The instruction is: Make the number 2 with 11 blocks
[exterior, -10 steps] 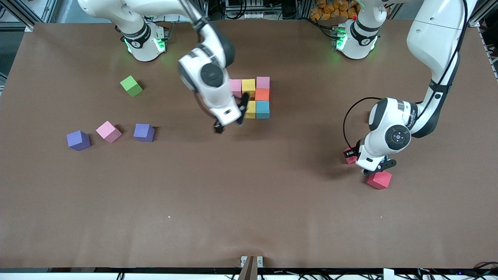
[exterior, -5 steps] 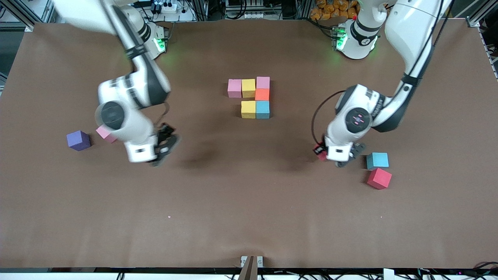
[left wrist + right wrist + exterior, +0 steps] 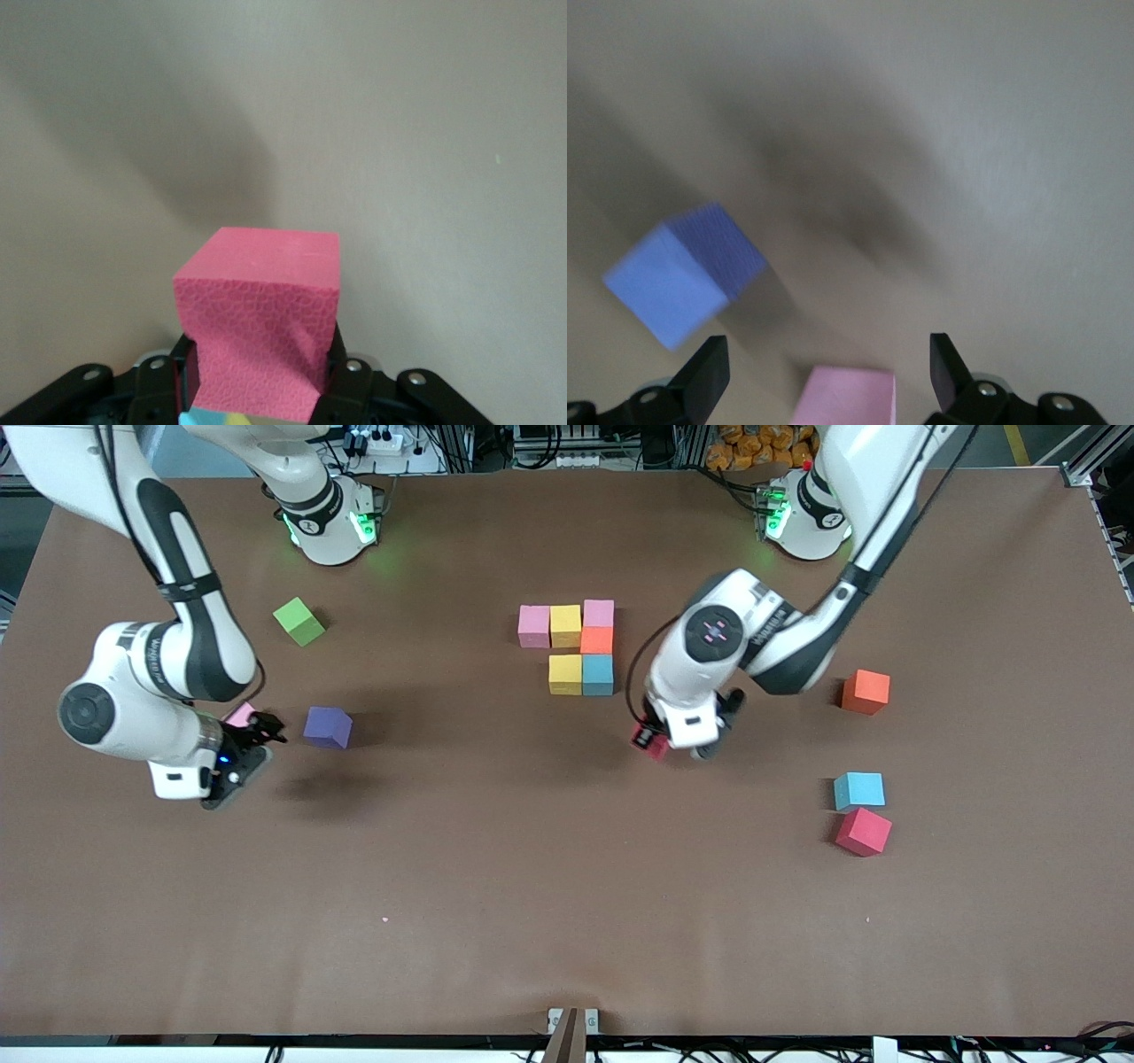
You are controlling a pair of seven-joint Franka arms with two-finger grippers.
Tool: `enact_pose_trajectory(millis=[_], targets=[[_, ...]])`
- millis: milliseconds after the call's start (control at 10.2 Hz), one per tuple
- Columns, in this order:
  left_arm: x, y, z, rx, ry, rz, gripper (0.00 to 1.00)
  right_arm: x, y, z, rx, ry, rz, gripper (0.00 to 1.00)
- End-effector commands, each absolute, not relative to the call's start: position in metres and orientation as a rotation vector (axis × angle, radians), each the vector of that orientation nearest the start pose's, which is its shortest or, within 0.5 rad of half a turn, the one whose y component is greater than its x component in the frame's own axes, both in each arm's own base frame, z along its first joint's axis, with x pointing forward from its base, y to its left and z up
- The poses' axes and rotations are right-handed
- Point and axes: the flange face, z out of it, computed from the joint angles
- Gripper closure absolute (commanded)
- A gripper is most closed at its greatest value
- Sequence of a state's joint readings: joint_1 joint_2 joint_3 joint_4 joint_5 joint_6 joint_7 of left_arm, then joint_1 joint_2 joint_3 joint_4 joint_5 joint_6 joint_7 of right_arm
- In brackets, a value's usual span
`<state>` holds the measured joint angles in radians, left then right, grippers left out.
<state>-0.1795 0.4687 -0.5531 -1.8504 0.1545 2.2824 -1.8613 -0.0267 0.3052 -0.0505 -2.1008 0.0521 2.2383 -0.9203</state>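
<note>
Six blocks touch in a cluster mid-table: pink (image 3: 534,626), yellow (image 3: 566,625), pink (image 3: 599,613), orange (image 3: 597,640), yellow (image 3: 565,674) and light blue (image 3: 598,674). My left gripper (image 3: 654,742) (image 3: 257,376) is shut on a red block (image 3: 649,743) (image 3: 259,319), in the air beside the cluster toward the left arm's end. My right gripper (image 3: 251,749) (image 3: 828,370) hangs open over a pink block (image 3: 239,713) (image 3: 846,398), next to a purple block (image 3: 328,727) (image 3: 687,270). Loose orange (image 3: 865,692), light blue (image 3: 858,790) and red (image 3: 863,831) blocks lie toward the left arm's end.
A green cube (image 3: 299,621) sits toward the right arm's end, farther from the front camera than the purple block. The brown table (image 3: 496,886) stretches wide on the side near the front camera.
The left gripper closed on the red block and carried it up toward the cluster, uncovering the loose blocks. The right arm swung from the cluster to the pink block, gripper staying open.
</note>
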Motion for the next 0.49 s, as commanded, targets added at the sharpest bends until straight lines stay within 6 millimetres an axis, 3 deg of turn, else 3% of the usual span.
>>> enact_pose_trajectory(millis=[0,195,391], targets=[[0.468,-0.456,0.313,-2.581,-1.911,0.205,0.73,0.524,-0.032,0.269,-2.749,-1.299,0.177,0.0],[0.444,-0.485,0.311,-2.468,-2.034,0.224,0.73,0.507,-0.047,0.258,-2.744,-1.327,0.151,0.0],[0.436,-0.496,0.316,-2.367,-2.158,0.244,0.73,0.499,-0.065,0.255,-2.754,-1.366,0.162,0.0]])
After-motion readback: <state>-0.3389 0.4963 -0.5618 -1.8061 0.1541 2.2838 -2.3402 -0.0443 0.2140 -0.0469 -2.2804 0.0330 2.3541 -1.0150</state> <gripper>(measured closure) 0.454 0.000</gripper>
